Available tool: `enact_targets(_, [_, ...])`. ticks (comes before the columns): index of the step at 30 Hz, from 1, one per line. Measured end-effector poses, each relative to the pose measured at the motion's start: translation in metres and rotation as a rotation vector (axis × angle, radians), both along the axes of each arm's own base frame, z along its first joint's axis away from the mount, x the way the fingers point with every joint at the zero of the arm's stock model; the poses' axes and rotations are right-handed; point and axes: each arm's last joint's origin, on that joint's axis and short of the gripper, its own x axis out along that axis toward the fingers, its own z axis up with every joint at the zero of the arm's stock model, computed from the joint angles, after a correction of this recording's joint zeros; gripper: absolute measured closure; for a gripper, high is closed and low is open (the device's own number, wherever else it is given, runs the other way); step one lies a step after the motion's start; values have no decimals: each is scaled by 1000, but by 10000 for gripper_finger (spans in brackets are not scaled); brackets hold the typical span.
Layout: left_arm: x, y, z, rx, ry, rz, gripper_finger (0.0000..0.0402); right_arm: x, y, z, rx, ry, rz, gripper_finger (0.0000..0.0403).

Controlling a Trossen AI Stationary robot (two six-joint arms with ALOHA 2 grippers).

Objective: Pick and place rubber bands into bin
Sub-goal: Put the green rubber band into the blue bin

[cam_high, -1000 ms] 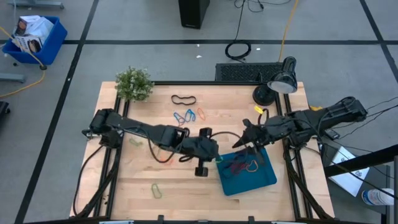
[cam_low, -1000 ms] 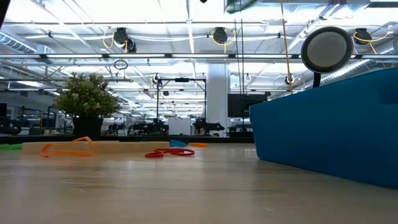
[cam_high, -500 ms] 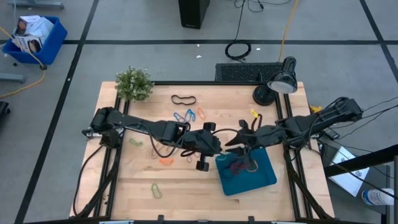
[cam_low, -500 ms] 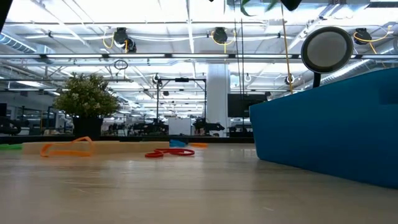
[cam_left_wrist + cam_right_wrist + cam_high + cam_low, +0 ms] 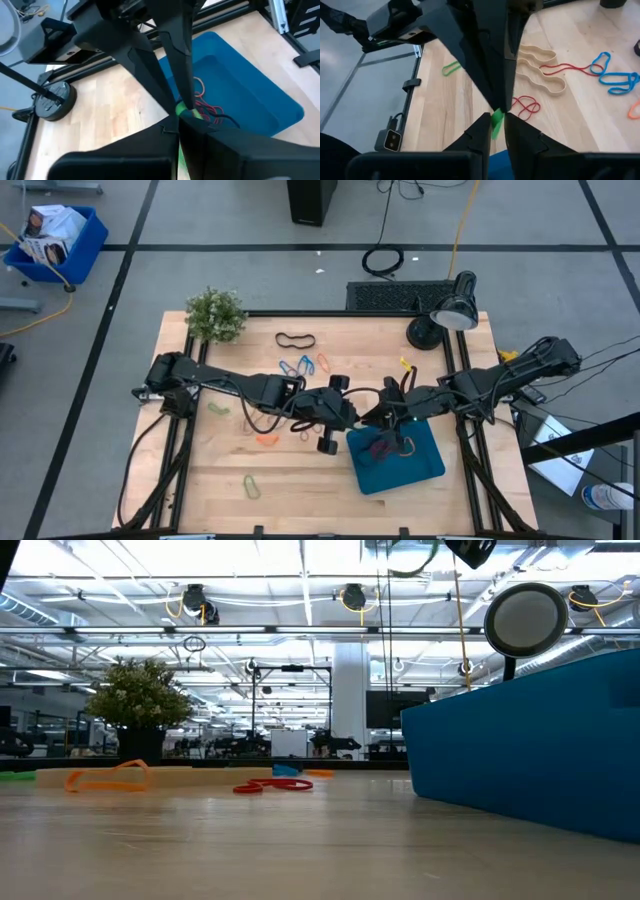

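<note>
Rubber bands (image 5: 304, 365): one green (image 5: 497, 121), between two grippers' jaws.

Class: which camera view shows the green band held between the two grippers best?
The right wrist view: the green band sits sharp at the meeting fingertips, against bare table. The left wrist view shows a smaller green bit above the bin. The low view shows it dangling at the top edge; the high view hides it behind the arms.

So you've got the tray (image 5: 420, 465) sitting front-right on the counter (image 5: 300, 490), with a few rubber bands (image 5: 385, 448) in it. More bands (image 5: 305, 365) lie behind centre, others front-left. Plant (image 5: 215, 315) is back-left, lamp (image 5: 445, 320) back-right. Both hands meet mid-counter, left hand (image 5: 352, 418) and right hand (image 5: 372, 418) tip to tip just above the tray's back-left corner.
</note>
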Motion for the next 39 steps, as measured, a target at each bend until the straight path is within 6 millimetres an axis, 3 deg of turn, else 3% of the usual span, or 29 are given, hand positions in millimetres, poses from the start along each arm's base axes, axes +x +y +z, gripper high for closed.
enact_targets(14, [1,0,1,5,-17,4,392,0,1,0,64,10,-8,344])
enact_targets(39, [1,0,2,3,-27,7,397,-2,0,-5,194,96,-54,233])
